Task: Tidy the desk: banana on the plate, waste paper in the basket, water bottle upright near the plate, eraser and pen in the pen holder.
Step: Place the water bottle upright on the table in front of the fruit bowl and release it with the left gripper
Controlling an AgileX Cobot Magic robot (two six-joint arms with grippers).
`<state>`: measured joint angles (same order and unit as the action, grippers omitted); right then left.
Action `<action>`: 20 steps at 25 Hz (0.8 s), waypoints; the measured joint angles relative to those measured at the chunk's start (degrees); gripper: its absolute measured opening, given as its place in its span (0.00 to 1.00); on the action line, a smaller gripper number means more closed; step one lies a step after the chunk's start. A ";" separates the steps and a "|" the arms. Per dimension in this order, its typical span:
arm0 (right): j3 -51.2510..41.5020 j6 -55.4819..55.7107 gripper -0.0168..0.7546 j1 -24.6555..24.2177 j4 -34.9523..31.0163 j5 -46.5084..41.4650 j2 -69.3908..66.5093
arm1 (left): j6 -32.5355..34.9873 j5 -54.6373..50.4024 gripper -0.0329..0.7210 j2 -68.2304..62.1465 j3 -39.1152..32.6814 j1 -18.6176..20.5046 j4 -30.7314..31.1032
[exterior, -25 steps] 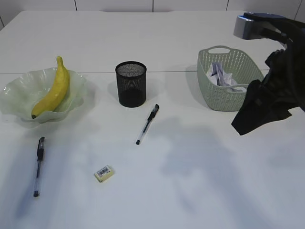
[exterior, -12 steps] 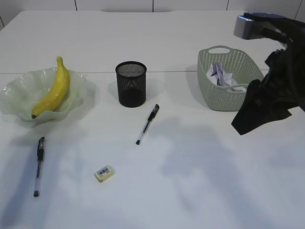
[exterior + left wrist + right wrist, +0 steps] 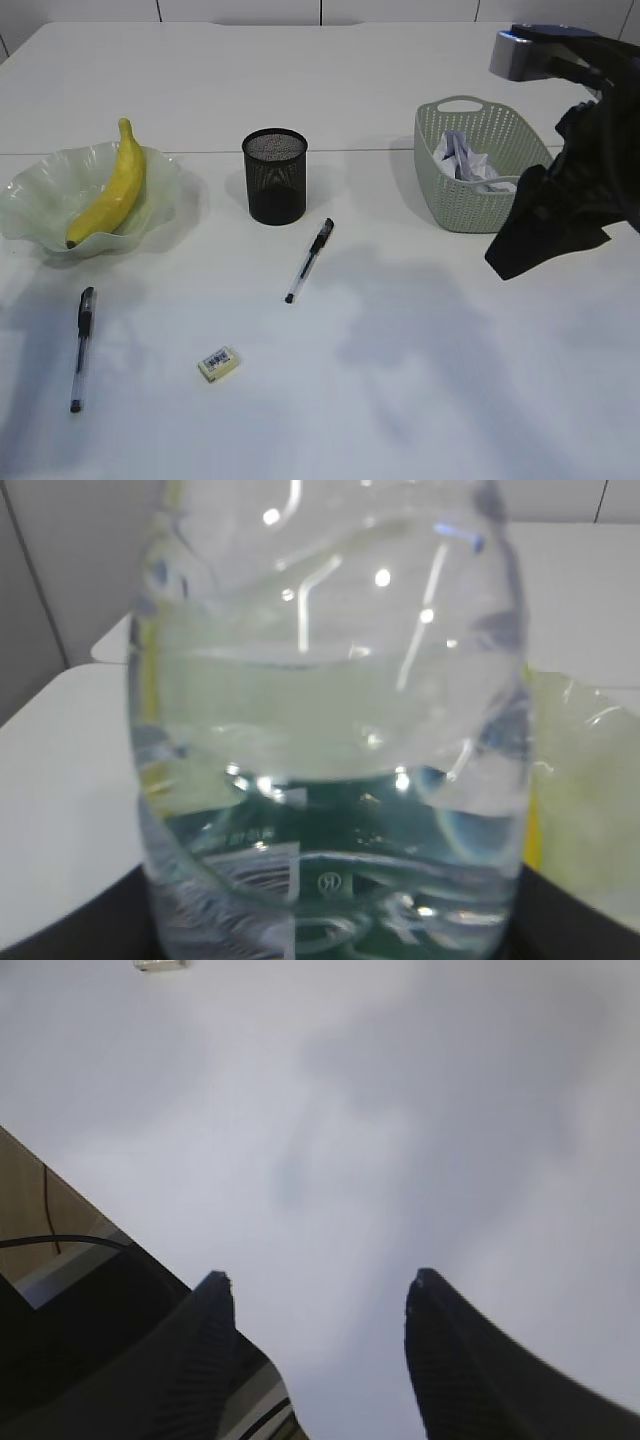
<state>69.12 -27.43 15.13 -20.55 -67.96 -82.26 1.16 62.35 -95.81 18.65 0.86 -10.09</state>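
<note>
The water bottle [image 3: 330, 730] fills the left wrist view, clear with a dark green label low down. My left gripper [image 3: 330, 942] is shut on it, its dark jaws showing at both bottom corners; neither shows in the exterior view. The banana [image 3: 112, 190] lies in the plate [image 3: 30, 195]. Waste paper [image 3: 462, 160] sits in the basket [image 3: 450, 205]. The pen holder [image 3: 275, 175] stands mid-desk, one pen [image 3: 310, 258] just in front of it, another pen [image 3: 81, 345] at front left, the eraser [image 3: 218, 363] between them. My right gripper [image 3: 320, 1282] hangs open and empty above the desk [image 3: 450, 360].
The right arm's black cover [image 3: 550, 225] hangs beside the basket at the right edge. The plate's pale-green rim [image 3: 590, 780] shows behind the bottle in the left wrist view. A thin seam [image 3: 360, 150] crosses the desk behind the pen holder.
The faint shadow on the desk's front left has shifted slightly. The objects and the right arm have not moved.
</note>
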 joint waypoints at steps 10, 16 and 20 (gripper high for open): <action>0.00 -0.59 0.55 0.00 0.00 0.84 0.00 | 0.00 0.14 0.59 -3.44 2.37 0.00 6.24; 0.00 -0.79 0.55 0.00 0.00 1.16 0.00 | 0.00 0.14 0.59 -3.60 2.37 0.00 7.63; 0.00 -0.83 0.55 0.00 0.00 1.29 0.00 | -0.12 0.14 0.59 -3.60 2.37 0.00 11.76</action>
<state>69.12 -28.26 15.13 -20.55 -66.67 -82.26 1.05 62.49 -99.41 21.02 0.86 1.67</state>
